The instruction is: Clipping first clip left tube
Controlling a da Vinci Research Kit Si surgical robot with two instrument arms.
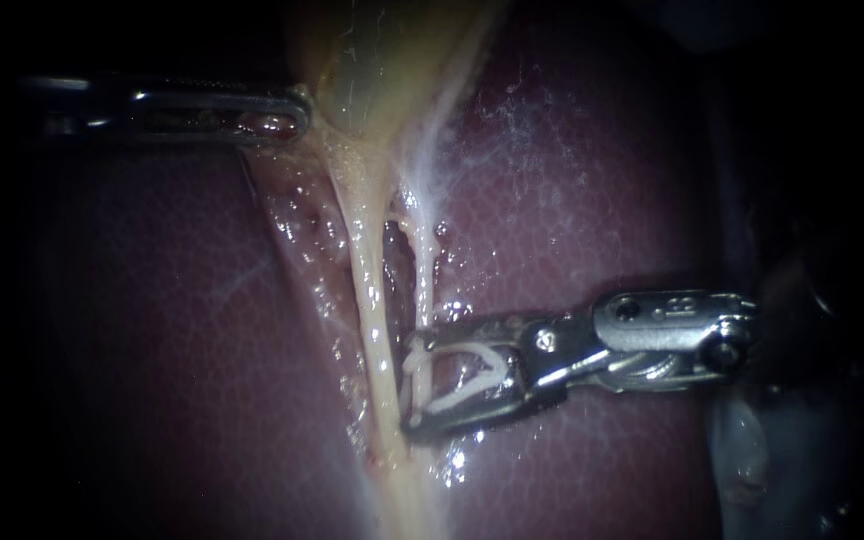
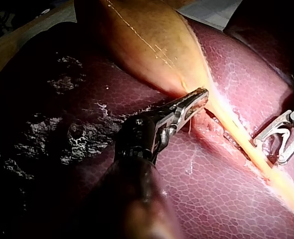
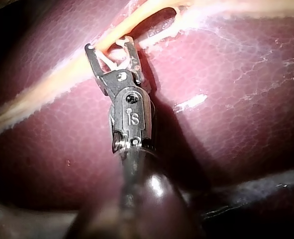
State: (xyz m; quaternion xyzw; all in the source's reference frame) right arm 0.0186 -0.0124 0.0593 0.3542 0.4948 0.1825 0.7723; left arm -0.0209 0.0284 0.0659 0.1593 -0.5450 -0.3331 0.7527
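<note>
Dark red wet liver (image 1: 602,200) fills the background and carries everything. Yellowish gallbladder (image 1: 372,60) lies toward the liver's upper edge in the endoscope view. Two tubes run down from it over the middle of the liver: left tube (image 1: 374,300), thicker and yellow, and right tube (image 1: 424,265), thin and white, just beside it.

Left instrument (image 1: 292,112) comes in along the liver's upper left. Its jaws lie closed, pinching tissue at the gallbladder's narrow end. The left wrist view shows the same grip, tip against the gallbladder's base.

Right instrument (image 1: 410,388) comes in from the liver's right side. Its jaws stand wide apart and hold an open white clip (image 1: 472,375) between them, with both jaws touching it. The jaw tips sit just beside the left tube, about halfway down it. Cannot tell whether that tube is inside the clip's mouth or only against the tips. The right tube passes behind the upper jaw and shows again between the jaws.
</note>
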